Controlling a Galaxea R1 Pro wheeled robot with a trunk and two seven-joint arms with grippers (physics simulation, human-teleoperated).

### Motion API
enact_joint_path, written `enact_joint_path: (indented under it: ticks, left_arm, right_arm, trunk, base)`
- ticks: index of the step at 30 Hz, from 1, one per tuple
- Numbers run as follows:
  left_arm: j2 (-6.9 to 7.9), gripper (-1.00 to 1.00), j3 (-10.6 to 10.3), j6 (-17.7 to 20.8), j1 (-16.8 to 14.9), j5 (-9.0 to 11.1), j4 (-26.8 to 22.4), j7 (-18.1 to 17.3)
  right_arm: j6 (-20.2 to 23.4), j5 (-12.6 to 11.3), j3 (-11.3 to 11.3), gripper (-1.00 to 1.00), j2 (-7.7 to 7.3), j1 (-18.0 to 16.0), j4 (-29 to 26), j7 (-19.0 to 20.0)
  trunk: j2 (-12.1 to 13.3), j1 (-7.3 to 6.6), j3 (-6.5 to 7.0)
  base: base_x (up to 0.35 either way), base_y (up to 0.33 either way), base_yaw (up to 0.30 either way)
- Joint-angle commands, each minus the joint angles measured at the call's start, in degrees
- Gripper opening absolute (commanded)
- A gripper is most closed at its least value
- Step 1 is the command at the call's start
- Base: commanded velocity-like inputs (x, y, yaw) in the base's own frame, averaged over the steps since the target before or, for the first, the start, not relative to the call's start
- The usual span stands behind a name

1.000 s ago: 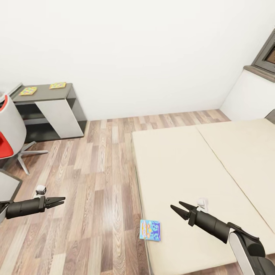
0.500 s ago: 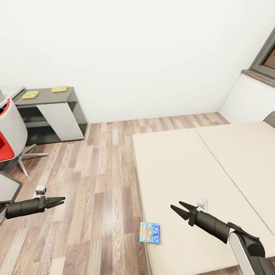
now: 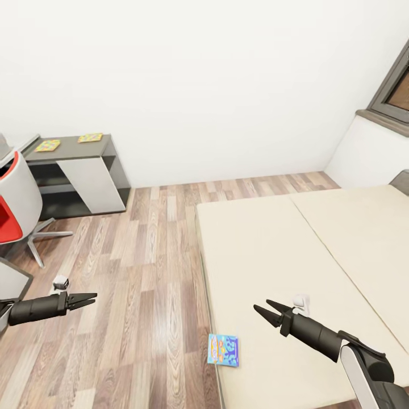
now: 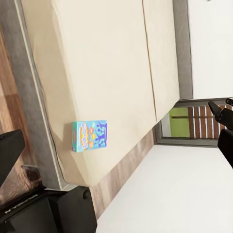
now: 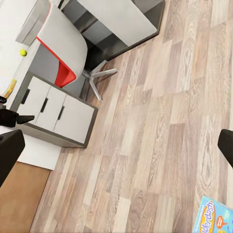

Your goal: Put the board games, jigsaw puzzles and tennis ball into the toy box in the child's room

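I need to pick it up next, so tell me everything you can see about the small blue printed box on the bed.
The small flat blue card box has bright orange and white print. It lies face up, flat on the beige mattress, at the edge nearest the wood-plank floor. Nothing else touches it; both grippers are apart from it.

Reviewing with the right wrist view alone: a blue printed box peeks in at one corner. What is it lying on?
Observer: The blue board game lies flat on the bed, at the mattress edge beside the floor.
Operator: Where is the right claw?
Observer: The right claw hangs open above the mattress, apart from the game.
Operator: Anything on the dark cabinet?
Observer: Two flat colourful boxes lie on its top.
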Motion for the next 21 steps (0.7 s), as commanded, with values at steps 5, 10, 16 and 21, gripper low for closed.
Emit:
enact_joint_path:
  ticks: [5,10,16,21]
  left_arm:
    - [0.00,1.00,0.21,0.61,-0.04,-0.25,0.01,-0.24]
    - [0.00,1.00,0.21,0.61,-0.04,-0.25,0.01,-0.25]
    - [0.00,1.00,0.21,0.61,-0.04,-0.25,0.01,-0.28]
    - [0.00,1.00,0.21,0.61,-0.04,-0.25,0.01,-0.30]
  right_arm:
    - [0.42,-0.32,-0.03,1.00,-0.02,-0.03,0.04,0.02]
    - [0.42,-0.32,-0.03,1.00,-0.01,-0.03,0.08,0.03]
    - [0.42,-0.32,-0.08,1.00,-0.03,-0.03,0.10,0.01]
    - [0.43,-0.32,-0.11,1.00,-0.04,-0.03,0.10,0.03]
  trunk:
    - [-0.09,0.03,0.38]
    - [-0.09,0.03,0.85]
    - [-0.09,0.03,1.42]
    - [-0.09,0.03,1.89]
  base:
    - [0.000,0.000,0.000]
    - [0.000,0.000,0.000]
    - [0.000,0.000,0.000]
    - [0.000,0.000,0.000]
